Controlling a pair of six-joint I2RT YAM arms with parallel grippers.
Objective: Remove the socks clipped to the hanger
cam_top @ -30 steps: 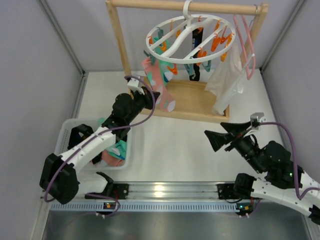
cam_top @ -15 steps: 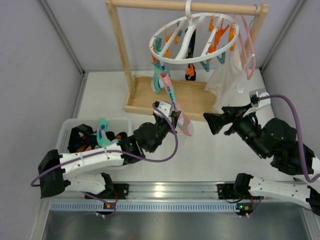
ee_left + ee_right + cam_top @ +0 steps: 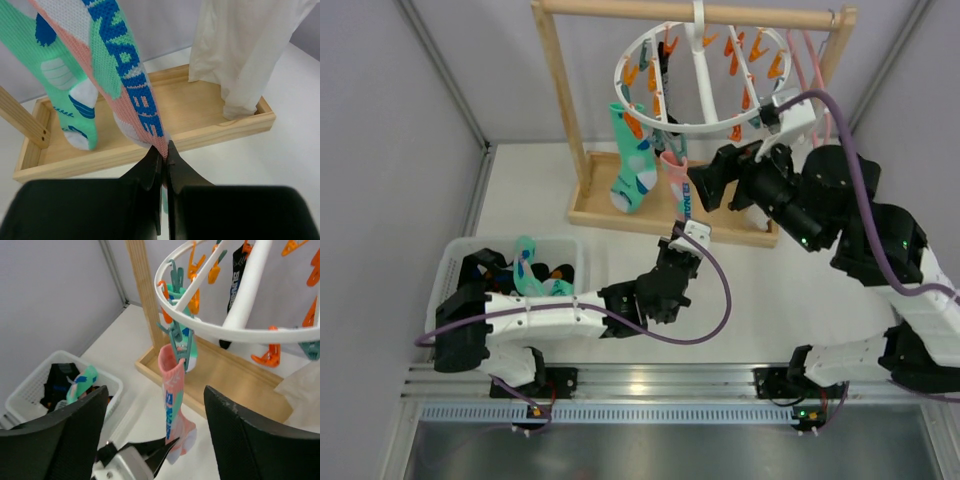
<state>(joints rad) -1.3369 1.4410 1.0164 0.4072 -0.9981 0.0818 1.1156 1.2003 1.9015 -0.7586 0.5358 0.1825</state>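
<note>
The white ring hanger (image 3: 705, 125) hangs from the wooden rack rail. A pink sock (image 3: 677, 185) hangs from a teal clip (image 3: 178, 337) on the ring's near side. A green sock (image 3: 633, 165) hangs to its left, and a black sock (image 3: 235, 270) hangs at the back. My left gripper (image 3: 683, 230) is shut on the pink sock's middle and holds it taut. My right gripper (image 3: 705, 188) is open wide, just right of the pink sock (image 3: 172, 390) and below the ring (image 3: 240, 332). It touches nothing.
The wooden rack (image 3: 560, 90) has a tray base (image 3: 200, 120). A white cloth garment (image 3: 245, 55) and a pink wire hanger (image 3: 817, 70) hang at the right. A white basket (image 3: 455, 265) with several socks in it stands at the left.
My left gripper has moved right with the pink sock's middle in it. The ring has turned and tilted. My right arm has risen and moved left to the hanger.
</note>
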